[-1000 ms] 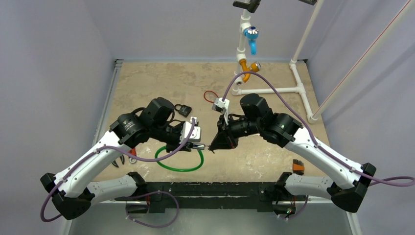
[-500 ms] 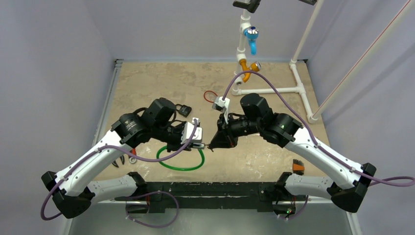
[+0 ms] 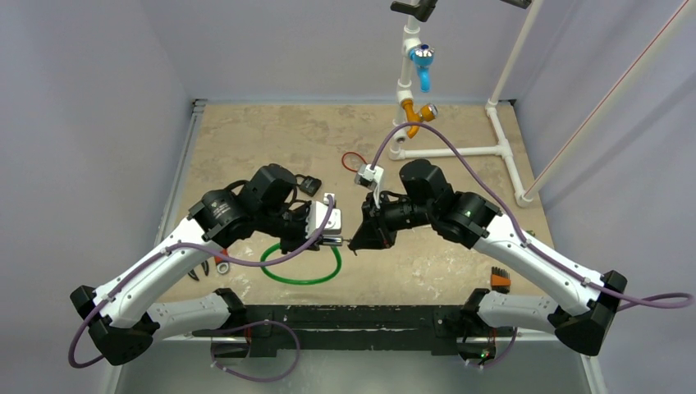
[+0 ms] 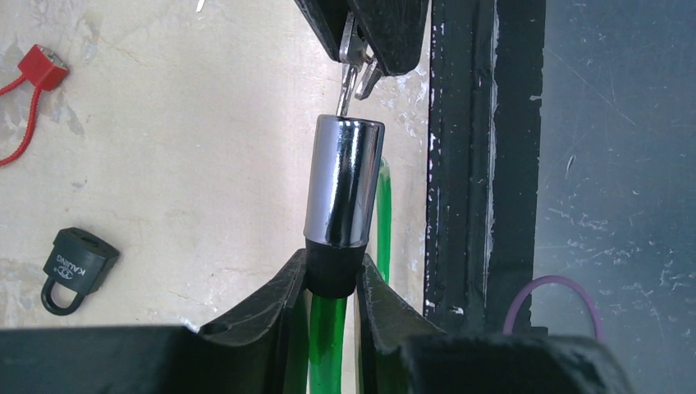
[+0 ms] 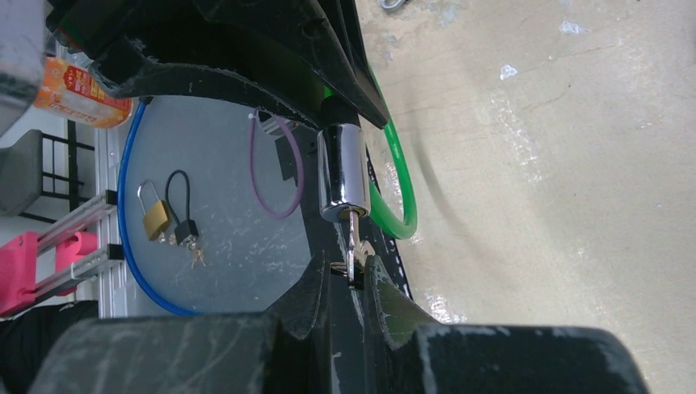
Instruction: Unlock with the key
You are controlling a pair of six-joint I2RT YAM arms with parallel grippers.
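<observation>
key tip hidden, perhaps inside cylinder

Both arms inward, left gripper and right gripper closed, seemingly almost tip-to-tip.

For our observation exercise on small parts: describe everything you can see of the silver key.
The key is tiny, thin, shiny, all silver metal. Its head is pinched in the right pincer, mostly hidden there; a second small silver piece hangs beside it. The blade points at the end face of the chrome lock cylinder, its tip at or just inside the keyhole; how deep cannot be told.
</observation>
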